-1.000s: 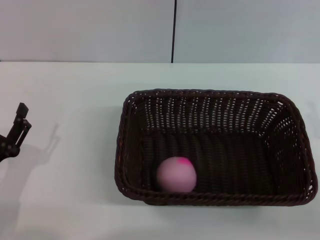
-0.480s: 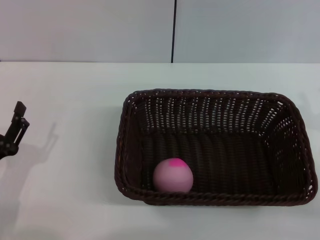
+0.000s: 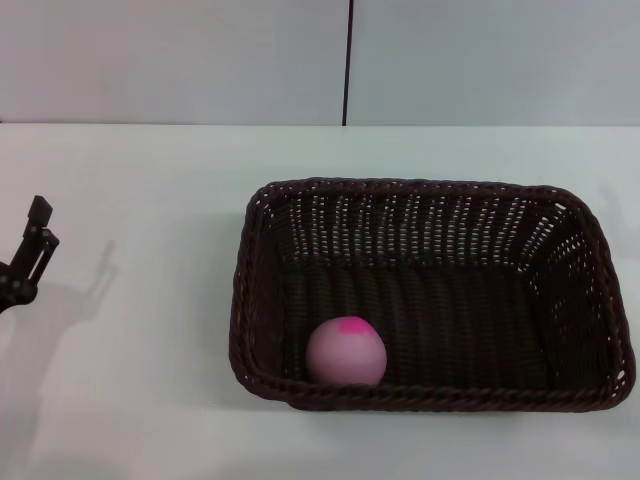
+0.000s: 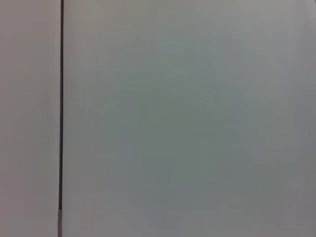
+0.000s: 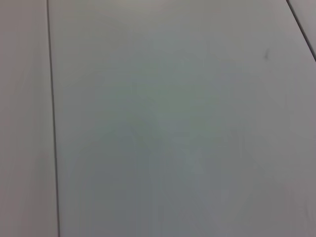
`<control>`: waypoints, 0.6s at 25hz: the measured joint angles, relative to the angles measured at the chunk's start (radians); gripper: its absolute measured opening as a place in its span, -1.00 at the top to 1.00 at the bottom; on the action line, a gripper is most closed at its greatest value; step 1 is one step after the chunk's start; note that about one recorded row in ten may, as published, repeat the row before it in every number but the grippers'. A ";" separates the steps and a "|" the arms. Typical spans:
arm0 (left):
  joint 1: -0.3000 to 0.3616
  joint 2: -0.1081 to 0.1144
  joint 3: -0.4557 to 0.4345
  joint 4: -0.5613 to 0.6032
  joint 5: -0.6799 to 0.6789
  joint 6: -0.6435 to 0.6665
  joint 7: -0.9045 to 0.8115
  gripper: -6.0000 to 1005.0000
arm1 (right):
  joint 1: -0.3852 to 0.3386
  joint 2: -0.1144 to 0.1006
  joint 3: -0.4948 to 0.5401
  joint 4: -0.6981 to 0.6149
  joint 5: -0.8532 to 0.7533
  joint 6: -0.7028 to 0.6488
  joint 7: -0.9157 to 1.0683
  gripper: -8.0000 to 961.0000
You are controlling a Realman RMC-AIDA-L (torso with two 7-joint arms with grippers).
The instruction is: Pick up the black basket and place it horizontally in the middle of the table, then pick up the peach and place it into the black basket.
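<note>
The black basket [image 3: 430,195] lies lengthwise across the white table [image 3: 140,180], a little right of the middle, open side up. The pink peach [image 3: 346,352] rests inside it on the floor, against the near wall toward the basket's left end. My left gripper [image 3: 33,240] is at the far left edge of the head view, raised above the table, well clear of the basket and holding nothing. My right gripper is out of view. Both wrist views show only a pale wall.
A grey panelled wall with a dark vertical seam [image 3: 348,60] stands behind the table. The table's far edge [image 3: 200,125] runs along it. Bare tabletop lies left of the basket.
The peach has rolled slightly left inside the basket and come to rest. My left gripper has barely moved.
</note>
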 joint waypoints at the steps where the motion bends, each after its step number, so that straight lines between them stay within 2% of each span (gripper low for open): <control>1: 0.000 0.000 0.000 0.000 0.000 0.000 0.000 -0.61 | -0.002 0.000 0.001 0.000 0.000 0.000 -0.010 -0.26; 10: -0.007 0.002 -0.008 0.000 0.000 0.005 -0.012 -0.60 | -0.019 0.001 0.099 0.059 0.000 -0.005 -0.064 -0.26; 15: -0.008 0.003 -0.021 0.000 0.000 0.008 -0.017 -0.60 | -0.048 0.000 0.109 0.062 0.000 0.002 -0.061 -0.27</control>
